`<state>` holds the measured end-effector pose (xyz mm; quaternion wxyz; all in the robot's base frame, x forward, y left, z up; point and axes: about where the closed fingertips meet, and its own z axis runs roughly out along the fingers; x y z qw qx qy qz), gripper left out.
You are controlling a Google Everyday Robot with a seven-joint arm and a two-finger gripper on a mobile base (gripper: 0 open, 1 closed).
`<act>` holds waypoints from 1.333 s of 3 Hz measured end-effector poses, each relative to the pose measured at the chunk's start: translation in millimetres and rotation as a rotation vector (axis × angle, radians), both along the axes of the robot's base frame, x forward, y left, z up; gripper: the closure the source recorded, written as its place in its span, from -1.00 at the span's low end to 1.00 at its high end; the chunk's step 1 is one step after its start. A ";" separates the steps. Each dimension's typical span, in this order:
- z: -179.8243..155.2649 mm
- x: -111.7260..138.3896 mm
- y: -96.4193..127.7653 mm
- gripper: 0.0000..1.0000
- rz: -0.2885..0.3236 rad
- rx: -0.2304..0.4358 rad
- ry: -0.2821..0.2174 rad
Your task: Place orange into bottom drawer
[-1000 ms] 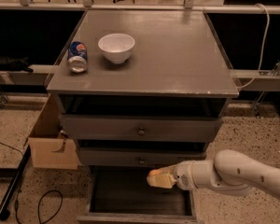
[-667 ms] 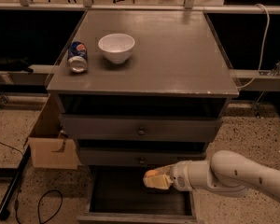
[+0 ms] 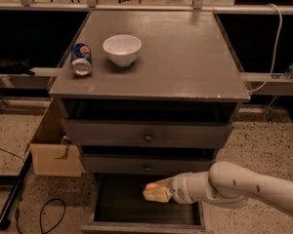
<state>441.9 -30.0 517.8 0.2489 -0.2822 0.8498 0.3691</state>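
Observation:
The bottom drawer (image 3: 102, 224) of the grey cabinet is pulled open, showing a dark interior with a grey rim. My white arm reaches in from the right, and the gripper (image 3: 155, 193) hangs over the drawer's middle. Its cream fingers (image 3: 158, 195) are closed around the orange (image 3: 151, 185), of which only a small orange patch shows at the top. The orange is held above the drawer floor.
On the cabinet top stand a white bowl (image 3: 122, 49) and a blue soda can (image 3: 81, 59) lying on its side. Two upper drawers with round knobs (image 3: 148, 137) are shut. A cardboard box (image 3: 53, 147) and a black cable (image 3: 44, 213) lie on the floor at the left.
The gripper with the orange has moved a little to the left and lower over the open bottom drawer.

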 end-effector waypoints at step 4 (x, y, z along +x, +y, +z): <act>-61.2 13.5 -8.5 1.00 0.006 -0.007 0.070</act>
